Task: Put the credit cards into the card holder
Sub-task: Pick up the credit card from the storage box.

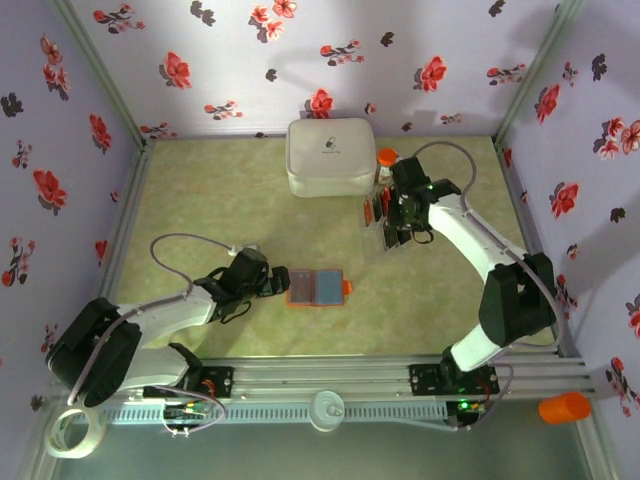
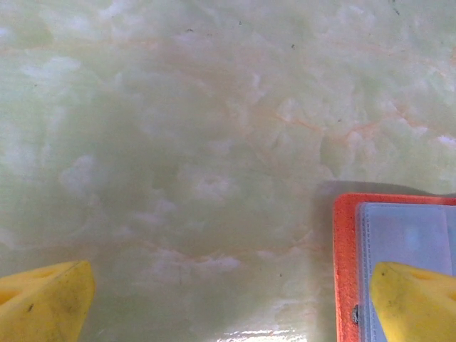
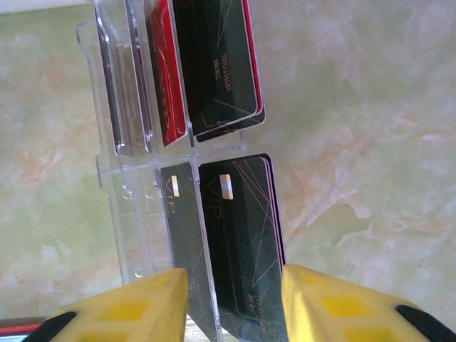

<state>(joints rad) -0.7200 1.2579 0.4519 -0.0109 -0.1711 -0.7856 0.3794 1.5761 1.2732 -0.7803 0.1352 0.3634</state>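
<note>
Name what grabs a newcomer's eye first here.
The bright orange card holder lies open mid-table, blue-grey inside up, the open left gripper at its left edge. Back right, the right gripper straddles black credit cards in a clear stand, beside a white case.

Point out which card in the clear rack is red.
The leftmost upper-tier card, right wrist view, has a red face. Its neighbour and the two lower VIP cards are black-faced.

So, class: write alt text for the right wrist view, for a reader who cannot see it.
The right gripper, yellow fingers apart, straddles a black card standing in a clear tiered stand. More black cards and a red card sit in the tier behind, over a green marbled table.
</note>
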